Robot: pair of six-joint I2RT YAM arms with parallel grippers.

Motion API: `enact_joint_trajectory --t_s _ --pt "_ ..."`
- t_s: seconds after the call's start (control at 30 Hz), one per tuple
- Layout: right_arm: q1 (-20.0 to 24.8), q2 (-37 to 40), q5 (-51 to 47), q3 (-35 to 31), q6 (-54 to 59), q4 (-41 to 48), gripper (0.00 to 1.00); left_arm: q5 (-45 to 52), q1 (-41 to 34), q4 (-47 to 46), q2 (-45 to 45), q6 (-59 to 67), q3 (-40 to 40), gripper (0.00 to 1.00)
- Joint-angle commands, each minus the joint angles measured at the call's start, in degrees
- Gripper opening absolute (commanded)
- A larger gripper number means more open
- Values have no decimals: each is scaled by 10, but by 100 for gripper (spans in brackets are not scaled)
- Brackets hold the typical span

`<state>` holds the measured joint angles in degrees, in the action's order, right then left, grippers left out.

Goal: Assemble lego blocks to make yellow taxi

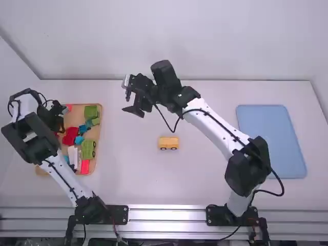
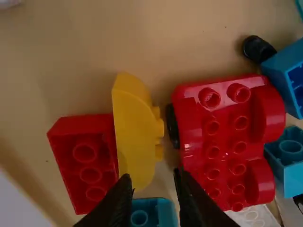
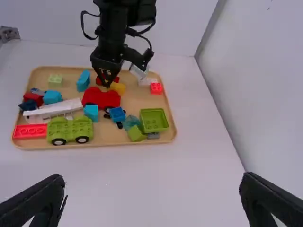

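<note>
We have the taxi's start out on the table (image 1: 117,169) — a yellow base (image 1: 168,143) on dark wheels, standing between the two arms. From this high angle it's hard for us to say whether anything is already stacked on it. Over in the tray (image 3: 135,101), a curved yellow block (image 2: 135,132) lies between a red block (image 2: 87,165) and a red car base (image 2: 227,146). Left gripper (image 2: 151,177) is right above, fingers parted, nothing in hold. Right gripper (image 3: 152,178) is wide open and empty, above the table. We judge it early: wheels and base ready, that curved block still to fetch and press on — perhaps more after.
</note>
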<state>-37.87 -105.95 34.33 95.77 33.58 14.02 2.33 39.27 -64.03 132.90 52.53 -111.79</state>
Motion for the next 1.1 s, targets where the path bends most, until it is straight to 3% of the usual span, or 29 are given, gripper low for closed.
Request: enact_joint_trajectory --t_s 0.0,0.2,0.6,0.8,1.0,1.07 --pt "0 -3 1 17 -4 -1 98 -2 -3 -4 1 9 5 27" --pt "0 -3 1 17 -3 1 98 -4 -3 18 1 10 25 29" --pt "0 -3 1 17 -4 -2 98 -14 2 20 1 8 35 24" --pt "2 -3 1 17 -3 0 98 -35 1 98 1 -129 57 16" --pt "8 -3 2 17 -4 0 98 -30 -3 106 1 -142 57 18" --pt "10 -3 1 17 -4 -1 98 -30 -4 105 1 -142 57 27"
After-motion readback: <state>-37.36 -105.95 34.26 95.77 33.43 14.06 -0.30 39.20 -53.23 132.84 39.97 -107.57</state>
